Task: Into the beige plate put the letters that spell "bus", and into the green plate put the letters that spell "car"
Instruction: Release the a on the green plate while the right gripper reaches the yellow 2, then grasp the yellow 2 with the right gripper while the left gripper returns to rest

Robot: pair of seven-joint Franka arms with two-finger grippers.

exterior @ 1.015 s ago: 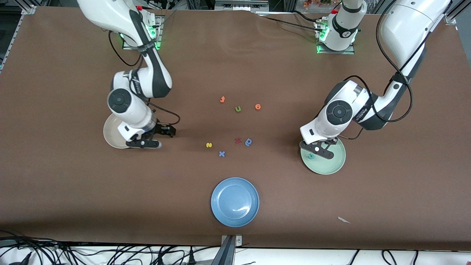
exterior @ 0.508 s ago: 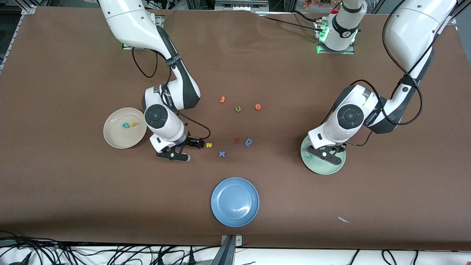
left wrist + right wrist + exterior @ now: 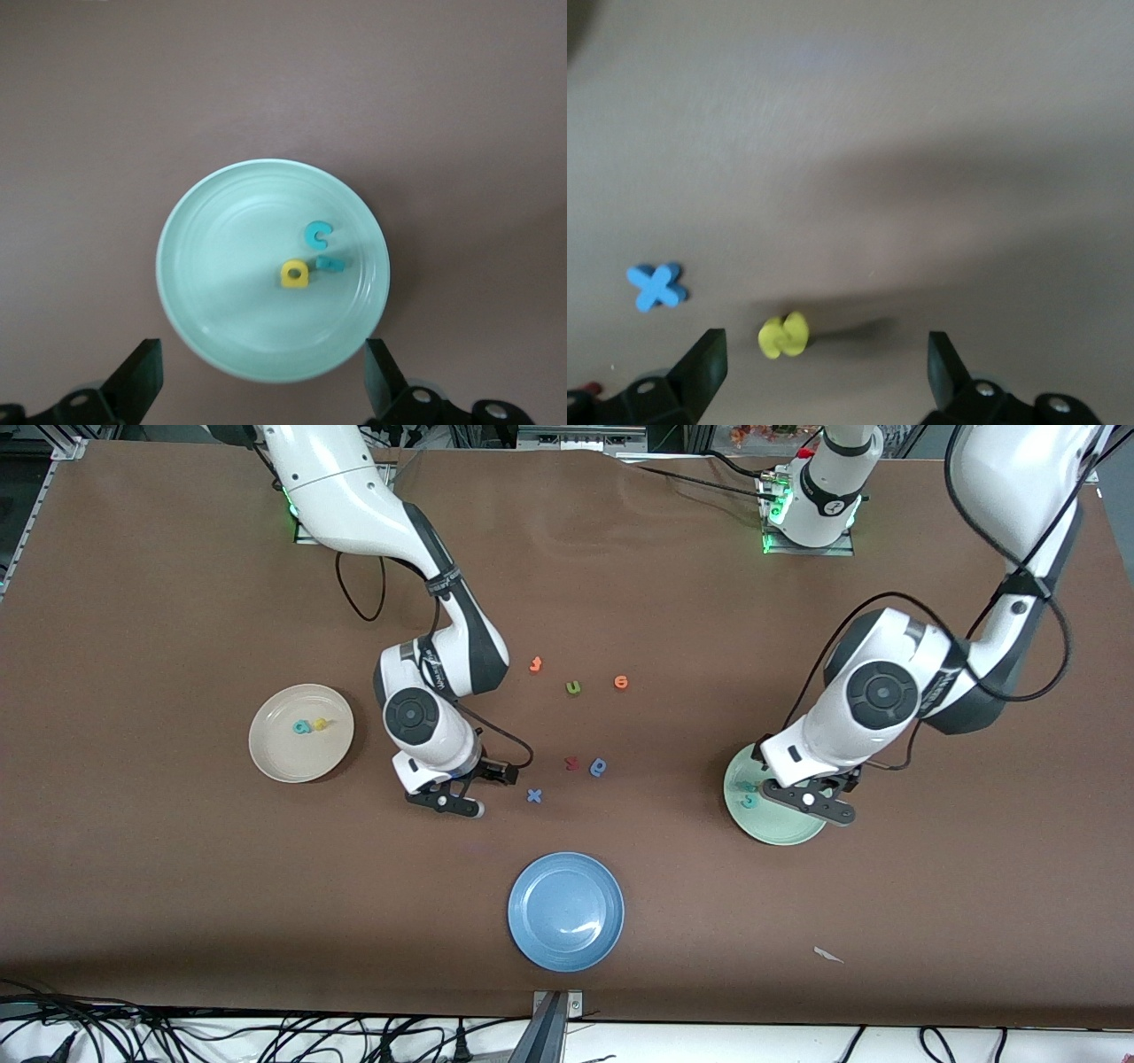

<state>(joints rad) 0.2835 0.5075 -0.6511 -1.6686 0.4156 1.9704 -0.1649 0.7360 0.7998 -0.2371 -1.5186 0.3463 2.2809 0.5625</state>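
The green plate (image 3: pixel 213 292) holds a teal c (image 3: pixel 318 234), a yellow a (image 3: pixel 294 274) and a teal r (image 3: pixel 330 263). My left gripper (image 3: pixel 800 790) (image 3: pixel 261 379) hangs open and empty over that plate's rim. The beige plate (image 3: pixel 275 757), toward the right arm's end, holds a teal b (image 3: pixel 301 727) and a yellow u (image 3: pixel 320 724). My right gripper (image 3: pixel 467 784) (image 3: pixel 824 370) is open over the table. The yellow s (image 3: pixel 784 336) lies below it, close to one finger, and is hidden in the front view.
A blue x (image 3: pixel 534 795), a red letter (image 3: pixel 572 763) and a blue rounded letter (image 3: pixel 599 766) lie mid-table. Farther from the camera are an orange t (image 3: pixel 535 664), a green u (image 3: pixel 573 687) and an orange e (image 3: pixel 621 682). A blue plate (image 3: pixel 565 911) sits near the front edge.
The right arm swung from above the beige plate to the middle of the table, over the yellow s. The left gripper opened and rose above the green plate.
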